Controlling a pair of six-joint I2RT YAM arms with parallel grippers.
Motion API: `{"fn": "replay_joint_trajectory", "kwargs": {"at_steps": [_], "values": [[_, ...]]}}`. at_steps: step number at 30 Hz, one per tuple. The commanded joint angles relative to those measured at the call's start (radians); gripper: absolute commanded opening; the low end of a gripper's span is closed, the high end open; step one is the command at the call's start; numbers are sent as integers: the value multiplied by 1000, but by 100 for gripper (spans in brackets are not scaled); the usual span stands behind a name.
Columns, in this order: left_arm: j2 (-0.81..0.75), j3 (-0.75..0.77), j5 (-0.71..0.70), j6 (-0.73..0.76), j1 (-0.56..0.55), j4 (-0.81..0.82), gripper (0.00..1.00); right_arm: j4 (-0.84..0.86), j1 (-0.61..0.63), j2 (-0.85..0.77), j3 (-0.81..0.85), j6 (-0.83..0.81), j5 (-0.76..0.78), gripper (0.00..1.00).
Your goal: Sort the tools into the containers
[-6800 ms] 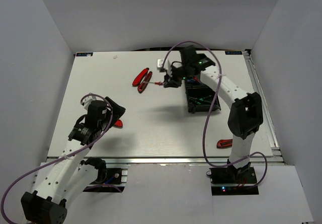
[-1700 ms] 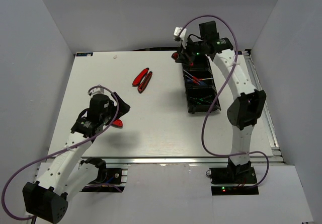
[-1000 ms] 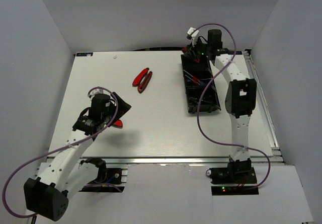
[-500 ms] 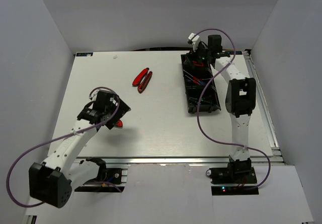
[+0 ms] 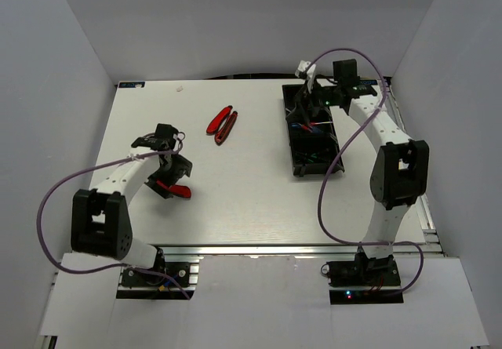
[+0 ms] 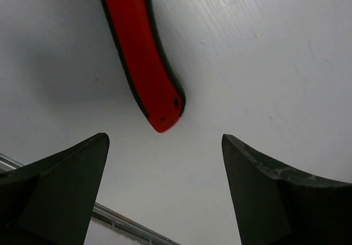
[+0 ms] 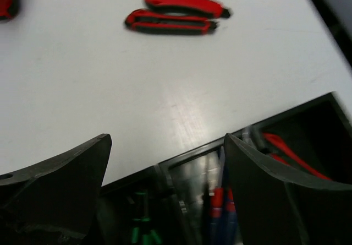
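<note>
Left gripper [image 6: 165, 146] hangs low over the white table [image 5: 251, 208] at its left side, jaws spread wide and grasping nothing. A red-handled hand tool with black edging [image 6: 144, 52] lies flat on the table under it. The rounded end of this handle sits between the two fingers [image 6: 60, 184], touching neither. Further right, towards the far edge, two red utility knives lie on the table well apart from the first tool, side by side with dark tips. Right of that stands the long black plastic tray of three compartments [image 5: 290, 141], running from near to far. Its near compartment holds a thin green-handled screwdriver [image 7: 140, 223], its middle one blue-and-red-handled screwdrivers [image 7: 220, 201], and its far one a red-handled item [image 7: 286, 151] that is too blurred to identify. Right gripper [image 7: 168, 140] hovers above the far end of the tray, jaws released and empty.
</note>
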Motion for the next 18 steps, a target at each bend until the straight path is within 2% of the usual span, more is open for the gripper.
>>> {"fn": "replay_joint_trajectory", "kwargs": {"at_steps": [1,9,16,18], "values": [[41,40,-46,-21,37,-53,94,-60,15,-45,-101,-12,-57,89],[162,31,-50,38,125,48,88,-102,15,-72,-121,-10,-76,89],[231,26,-50,60,158,109,67,-150,27,-83,-110,-39,-86,89],[239,23,-53,63,163,118,55,-161,32,-89,-113,-48,-88,89]]}}
